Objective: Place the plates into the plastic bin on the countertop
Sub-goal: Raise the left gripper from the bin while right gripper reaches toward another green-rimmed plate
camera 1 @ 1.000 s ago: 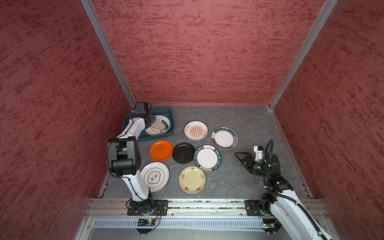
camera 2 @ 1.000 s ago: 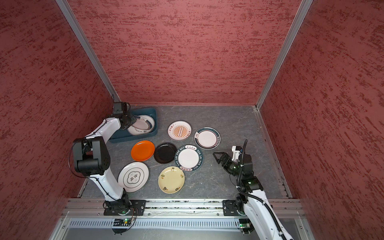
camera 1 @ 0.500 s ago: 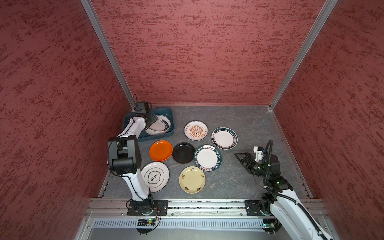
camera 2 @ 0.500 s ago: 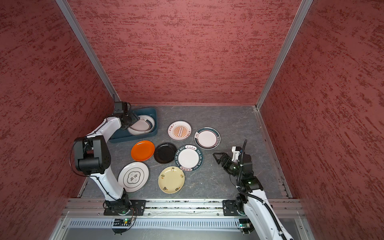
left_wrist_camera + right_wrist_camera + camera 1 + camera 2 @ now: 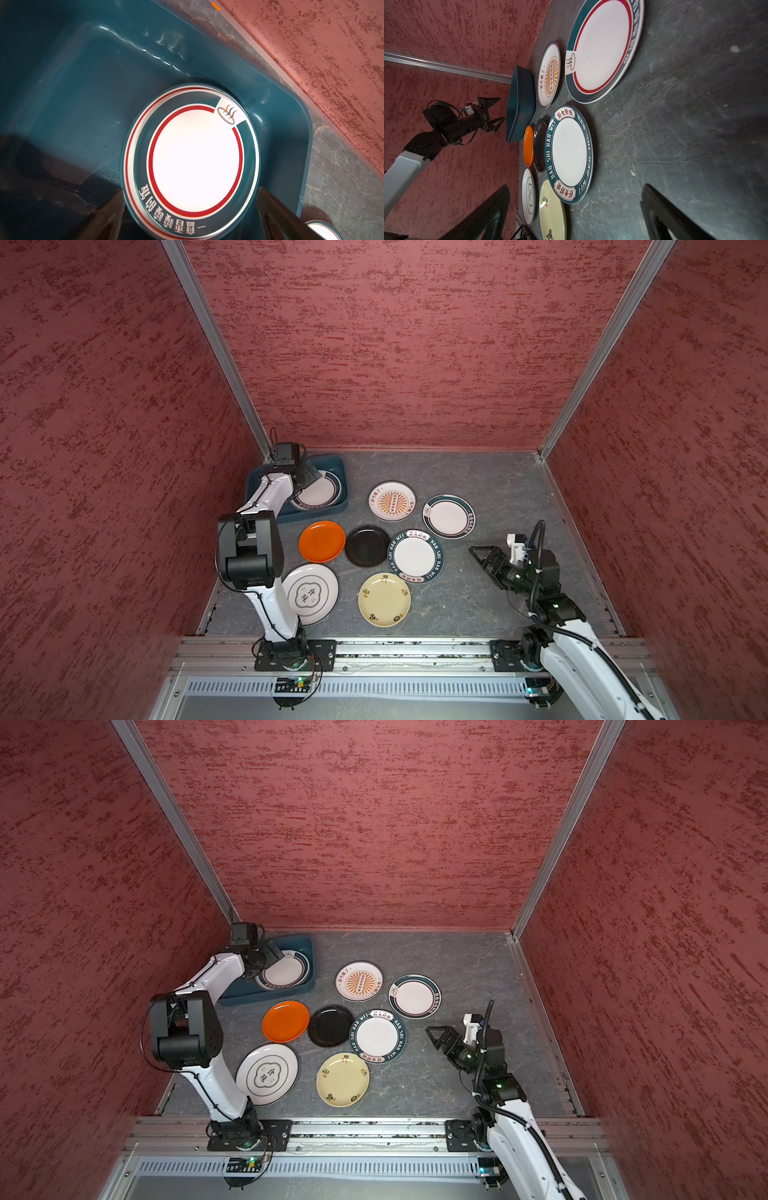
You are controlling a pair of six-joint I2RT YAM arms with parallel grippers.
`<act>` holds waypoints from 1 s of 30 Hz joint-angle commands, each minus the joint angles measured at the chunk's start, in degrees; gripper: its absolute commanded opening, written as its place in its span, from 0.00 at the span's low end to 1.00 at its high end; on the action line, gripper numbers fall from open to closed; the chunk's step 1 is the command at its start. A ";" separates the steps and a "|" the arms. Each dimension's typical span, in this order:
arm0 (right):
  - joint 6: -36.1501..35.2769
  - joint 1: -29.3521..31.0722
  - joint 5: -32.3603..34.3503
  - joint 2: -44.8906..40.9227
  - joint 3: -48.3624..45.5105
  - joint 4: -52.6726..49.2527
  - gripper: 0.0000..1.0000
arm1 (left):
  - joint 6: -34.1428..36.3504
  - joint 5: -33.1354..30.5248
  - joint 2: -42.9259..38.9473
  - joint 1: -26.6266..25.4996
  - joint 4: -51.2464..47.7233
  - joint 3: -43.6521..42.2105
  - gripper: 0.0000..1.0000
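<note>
Left wrist view is showing a teal-rimmed plate lying on top of another plate in the plastic bin, tucked into one rounded corner. The rest of the bin floor is showing bare. The left gripper is hanging over the plate with its jaws spread wide. One of its fingers is showing on each side of the plate's rim, and neither is gripping it. In the right wrist view this gripper is sitting above the bin wall and apart from it.

The step in hand looks like the let-go and the retreat. To do it well, the jaws should be staying wide while the arm is rising straight up. A sideways pull risks a finger catching the plate's lip or the bin wall and tipping the plate.

In a top view, the right gripper is hovering wide and empty over the counter, near the lettered plate. Seven plates are lying on the counter. The orange plate is nearest the bin and the likely next pick for the left arm. It is sitting just beside the black plate, so the approach should be coming in from its free edge. Setting it in the bare half of the bin would be avoiding a higher stack for now.
</note>
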 commanded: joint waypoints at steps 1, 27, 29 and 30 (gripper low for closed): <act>0.13 0.09 1.17 -0.41 -0.17 -0.14 0.99 | 0.78 -0.74 -1.96 -0.85 1.72 -0.55 0.99; -10.49 0.10 1.22 17.84 6.42 7.88 0.99 | -9.07 10.23 -46.59 -15.73 13.76 -37.66 0.99; -10.69 0.07 1.87 20.01 7.17 8.83 0.99 | -9.59 11.15 -48.67 -18.55 13.52 -38.95 0.99; -10.70 0.11 2.17 21.12 7.59 9.32 0.99 | -9.79 11.65 -49.39 -19.52 13.46 -39.29 0.99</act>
